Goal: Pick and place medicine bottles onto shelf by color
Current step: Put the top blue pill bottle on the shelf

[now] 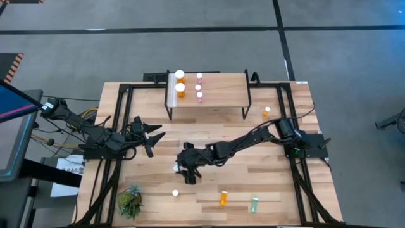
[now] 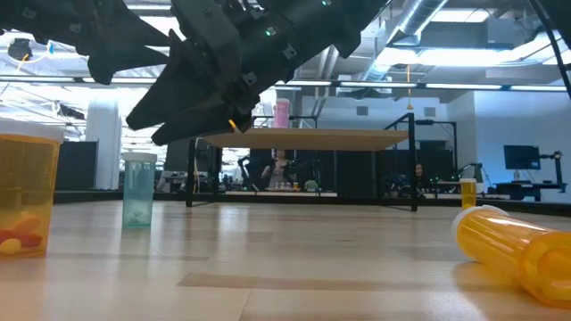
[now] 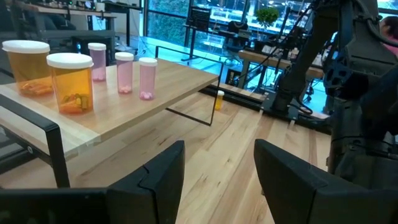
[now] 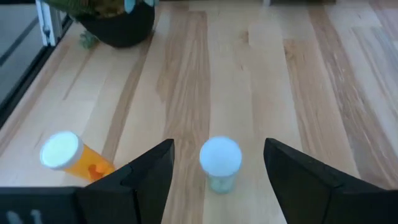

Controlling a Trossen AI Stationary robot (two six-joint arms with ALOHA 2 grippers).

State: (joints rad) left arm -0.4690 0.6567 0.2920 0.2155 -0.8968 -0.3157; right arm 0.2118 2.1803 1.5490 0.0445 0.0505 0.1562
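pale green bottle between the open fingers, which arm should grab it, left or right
Right. The right gripper hangs open straight above the upright pale green bottle, its white cap centred between the fingers. The left gripper, also open, faces the shelf with nothing between its fingers.

Translucent glossy plastic bottles [image 3: 70, 83]; smooth light-wood shelf [image 3: 168, 84], matt black legs

The right gripper [image 4: 217, 180] hangs with fingers spread; a pale green bottle [image 4: 220, 163] stands between them. An upright orange bottle [image 4: 71, 157] stands just beside one finger; bare tabletop [image 4: 280, 74] stretches ahead.
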